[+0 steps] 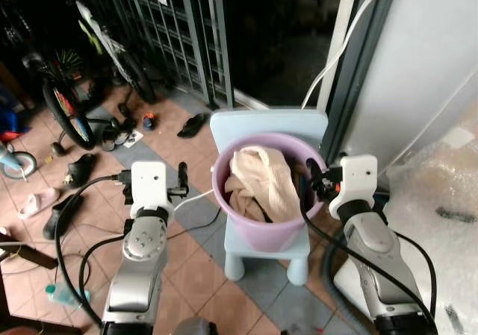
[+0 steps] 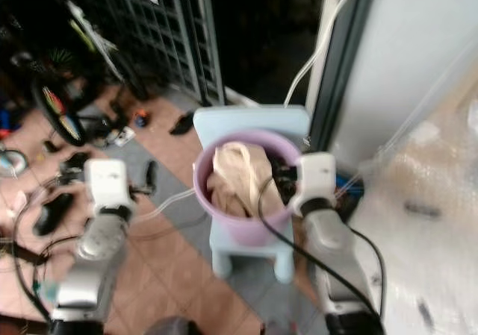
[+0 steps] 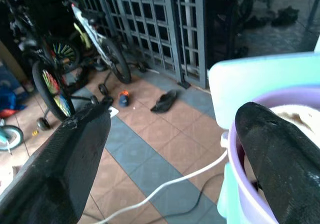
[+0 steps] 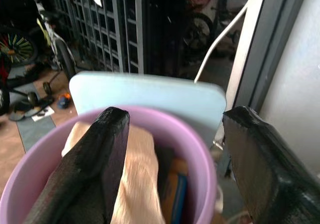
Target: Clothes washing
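The right eye view is blurred, and dark items beneath the cloth (image 1: 258, 182) in the bucket (image 1: 269, 230) are hard to make out. The right gripper (image 4: 170, 149) is spread wide astride the bucket's rim. The left gripper (image 3: 175, 154) is held wide beside the bucket. The bucket is set on a blue chair (image 1: 246, 126) over a tiled floor (image 1: 194, 275), with shoes (image 1: 192, 125) and bicycles (image 1: 63, 104) near a metal gate (image 1: 172, 29).

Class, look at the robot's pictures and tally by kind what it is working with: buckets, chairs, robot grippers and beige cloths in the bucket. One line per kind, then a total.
Purple bucket: 1
Light blue chair: 1
Grippers: 2, the left gripper beside the bucket and the right gripper at its rim
Beige cloth in the bucket: 1
Total: 5
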Controlling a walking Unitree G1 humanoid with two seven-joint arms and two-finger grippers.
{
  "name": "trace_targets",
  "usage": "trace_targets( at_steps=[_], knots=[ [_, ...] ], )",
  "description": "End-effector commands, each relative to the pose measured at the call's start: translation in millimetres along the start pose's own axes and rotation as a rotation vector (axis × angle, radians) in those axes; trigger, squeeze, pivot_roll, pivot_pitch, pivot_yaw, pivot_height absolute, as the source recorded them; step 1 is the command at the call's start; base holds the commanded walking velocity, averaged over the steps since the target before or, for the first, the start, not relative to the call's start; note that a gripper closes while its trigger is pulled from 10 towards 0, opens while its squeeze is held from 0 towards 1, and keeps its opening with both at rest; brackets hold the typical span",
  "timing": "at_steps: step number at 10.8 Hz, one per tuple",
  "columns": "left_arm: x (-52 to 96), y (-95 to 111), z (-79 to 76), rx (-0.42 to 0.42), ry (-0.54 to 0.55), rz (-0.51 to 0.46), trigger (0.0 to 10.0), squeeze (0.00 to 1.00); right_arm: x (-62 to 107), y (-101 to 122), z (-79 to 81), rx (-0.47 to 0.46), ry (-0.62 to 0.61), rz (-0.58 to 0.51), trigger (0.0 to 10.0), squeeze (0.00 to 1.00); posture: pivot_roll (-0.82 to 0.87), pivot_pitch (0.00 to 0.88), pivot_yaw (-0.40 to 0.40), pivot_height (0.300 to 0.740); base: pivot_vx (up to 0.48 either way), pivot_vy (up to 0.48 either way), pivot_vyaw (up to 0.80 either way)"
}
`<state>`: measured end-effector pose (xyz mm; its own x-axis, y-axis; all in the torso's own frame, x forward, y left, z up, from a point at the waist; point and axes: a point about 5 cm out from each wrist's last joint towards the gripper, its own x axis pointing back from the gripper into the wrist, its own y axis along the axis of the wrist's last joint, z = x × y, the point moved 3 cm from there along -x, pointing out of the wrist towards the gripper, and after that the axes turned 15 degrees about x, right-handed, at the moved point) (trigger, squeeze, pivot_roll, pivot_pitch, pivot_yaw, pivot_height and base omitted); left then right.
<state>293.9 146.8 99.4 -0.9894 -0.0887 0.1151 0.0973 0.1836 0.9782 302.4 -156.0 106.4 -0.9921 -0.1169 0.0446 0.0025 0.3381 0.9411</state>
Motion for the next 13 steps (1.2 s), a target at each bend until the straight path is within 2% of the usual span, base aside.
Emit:
trace_targets(
  at_steps=[1,3,5,6,8,10,11,12,13],
  knots=[
    [-0.1,2,12.6,-0.017,0.034,-0.002,10.0,0.0,-3.9,6,11.3,-0.012,0.04,-0.016,10.0,0.0,0.0,0.057,0.075,0.74,0.364,0.0,0.0],
    [1.6,1,14.7,-0.014,0.043,0.007,10.0,0.0,-6.0,1,18.0,0.032,0.101,0.008,10.0,0.0,0.0,0.062,0.071,0.74,0.345,0.0,0.0],
    [3.3,0,16.3,-0.015,0.051,0.011,10.0,0.0,-7.6,6,18.9,0.058,0.115,-0.024,10.0,0.0,0.01,0.066,0.068,0.74,0.0,0.0,0.74],
    [4.5,0,17.6,-0.012,0.056,0.008,10.0,0.0,-10.6,4,15.0,0.04,0.095,-0.002,10.0,0.0,0.01,0.069,0.065,0.74,0.277,0.0,0.41],
    [7.0,0,18.8,-0.011,0.061,0.013,10.0,0.0,-15.4,-4,10.6,0.028,0.083,0.059,10.0,0.0,0.02,0.079,0.062,0.74,0.279,0.0,0.0],
    [11.1,-1,18.3,0.01,0.066,0.023,10.0,0.0,-20.5,-13,14.7,0.055,0.131,0.113,10.0,0.0,0.04,0.103,0.053,0.74,0.0,0.0,0.0],
    [18.0,0,18.7,-0.008,0.06,0.028,10.0,0.0,-28.9,-26,13.5,0.047,0.138,0.201,10.0,0.0,0.07,0.135,0.035,0.74,0.0,0.0,0.0],
    [21.4,0,19.9,-0.007,0.063,0.031,10.0,0.0,-29.7,-30,14.8,0.048,0.15,0.226,10.0,0.0,0.08,0.149,0.026,0.74,0.0,0.0,0.0],
    [32.4,-1,24.1,-0.017,0.078,0.038,10.0,0.0,-32.2,-33,20.2,0.034,0.173,0.256,10.0,0.0,0.1,0.179,0.007,0.74,0.0,0.0,0.0]
  ],
)
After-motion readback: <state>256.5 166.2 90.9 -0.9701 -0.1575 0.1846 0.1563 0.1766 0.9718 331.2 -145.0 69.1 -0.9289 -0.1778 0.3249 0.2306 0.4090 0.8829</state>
